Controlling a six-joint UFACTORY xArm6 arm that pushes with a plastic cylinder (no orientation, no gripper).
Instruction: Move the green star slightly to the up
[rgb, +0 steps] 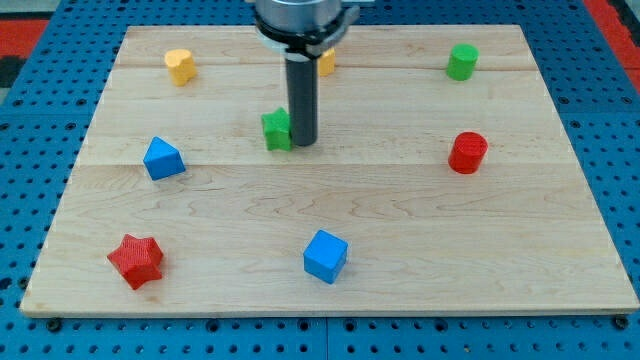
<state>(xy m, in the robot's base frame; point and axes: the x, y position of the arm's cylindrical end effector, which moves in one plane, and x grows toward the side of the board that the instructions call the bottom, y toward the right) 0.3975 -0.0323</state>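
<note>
Red star (136, 260) sitting at board's (400, 230) 8 o'clock; blue wedge (163, 159) at 9; yellow block (181, 66) at 10; green star (277, 130) lying just above centre, touching my tip (303, 141) at its 3 o'clock; no jaws showing, only rod; second yellow block (326, 63) half-hiding behind rod at 12; blue cube (325, 256) at 6; green cylinder (462, 62) at 2; red cylinder (467, 152) at 3

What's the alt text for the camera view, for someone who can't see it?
My tip rests on a wooden board, touching the right side of the green star. Around them sit a yellow block, a second yellow block half hidden behind the rod, a green cylinder, red cylinder, blue triangular block, red star and blue cube.
</note>
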